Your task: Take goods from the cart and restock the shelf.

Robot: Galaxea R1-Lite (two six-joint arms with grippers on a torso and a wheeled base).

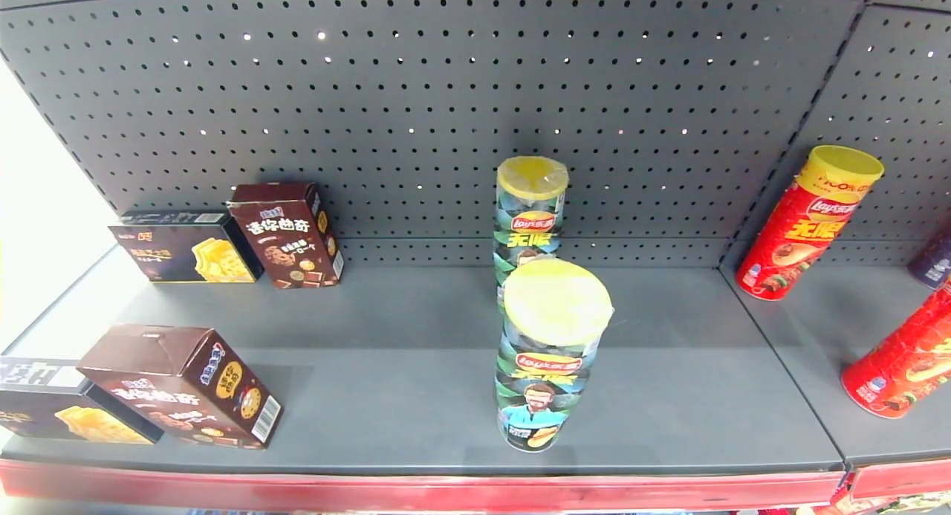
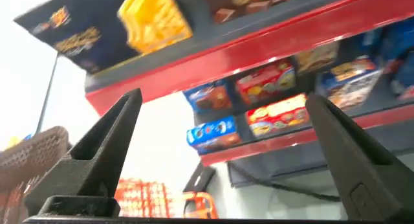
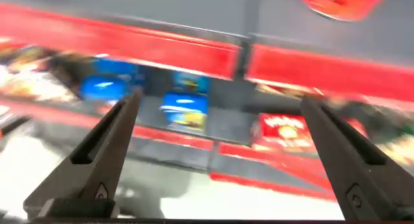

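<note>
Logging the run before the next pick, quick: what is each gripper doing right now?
Left gripper: open, holding nothing.
Right gripper: open, holding nothing.

The front can (image 1: 550,351) hides the lower part of the rear can (image 1: 530,203). 1 red can (image 1: 906,359) and a dark box (image 1: 44,411) are cut off by the edges. Lower packets (image 3: 184,111) are too blurred to identify.

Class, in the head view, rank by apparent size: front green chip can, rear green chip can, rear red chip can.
1. front green chip can, nearest the camera
2. rear red chip can
3. rear green chip can, partly hidden
Nearness skews this; true sizes may match.
</note>
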